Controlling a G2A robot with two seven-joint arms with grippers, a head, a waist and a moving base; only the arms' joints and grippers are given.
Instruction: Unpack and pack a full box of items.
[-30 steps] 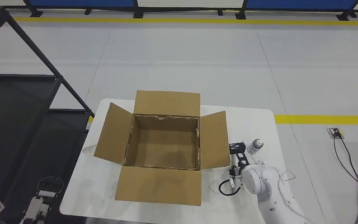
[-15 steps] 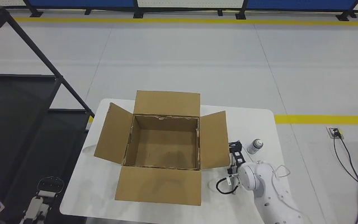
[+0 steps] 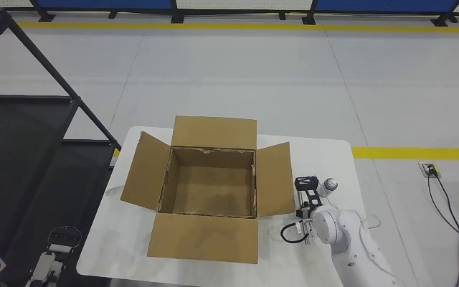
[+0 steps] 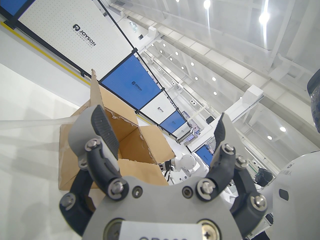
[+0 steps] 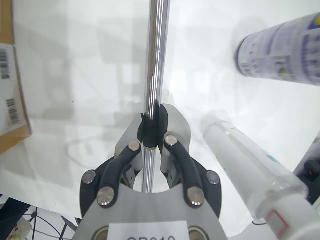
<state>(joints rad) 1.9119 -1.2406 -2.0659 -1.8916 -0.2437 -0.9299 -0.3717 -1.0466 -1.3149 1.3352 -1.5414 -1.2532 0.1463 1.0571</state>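
Now we see our right gripper with its jaws closed tight on a shiny metal rod, over the white table between the open cardboard box and a labelled can. A clear tube lies near it. Our left gripper has its jaws spread wide, holding nothing.

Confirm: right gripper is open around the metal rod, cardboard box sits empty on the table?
Not quite: the right wrist view shows the right gripper shut on the metal rod. The cardboard box does sit empty on the table.
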